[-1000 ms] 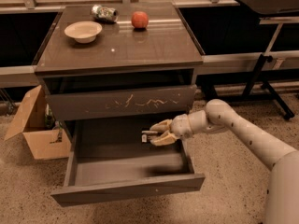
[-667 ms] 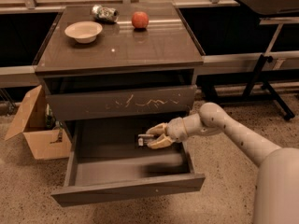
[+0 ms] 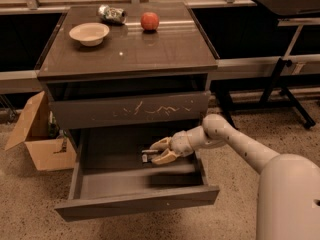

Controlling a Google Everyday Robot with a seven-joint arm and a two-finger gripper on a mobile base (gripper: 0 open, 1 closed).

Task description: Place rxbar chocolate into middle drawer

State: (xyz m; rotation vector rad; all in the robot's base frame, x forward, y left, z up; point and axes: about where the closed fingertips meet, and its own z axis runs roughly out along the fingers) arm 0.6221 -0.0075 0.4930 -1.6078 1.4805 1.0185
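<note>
The middle drawer [image 3: 137, 204] is pulled wide open, with a smooth grey inside. My gripper [image 3: 161, 152] reaches in from the right and hangs over the drawer's back part. It is shut on the rxbar chocolate [image 3: 147, 157], a small dark bar with pale markings that sticks out to the left of the fingertips [image 3: 159, 144]. The bar is just above the drawer floor; I cannot tell whether it touches it.
The drawer above [image 3: 130, 109] is closed and its front bears pale scratches. On the cabinet top stand a pale bowl [image 3: 89, 33], a crushed silvery can [image 3: 111, 14] and a red apple [image 3: 149, 21]. An open cardboard box [image 3: 42, 139] sits on the floor at the left. A black table frame [image 3: 280, 74] stands at the right.
My gripper has moved a little left and lower into the open drawer with the bar still in it. Nothing else has moved.
</note>
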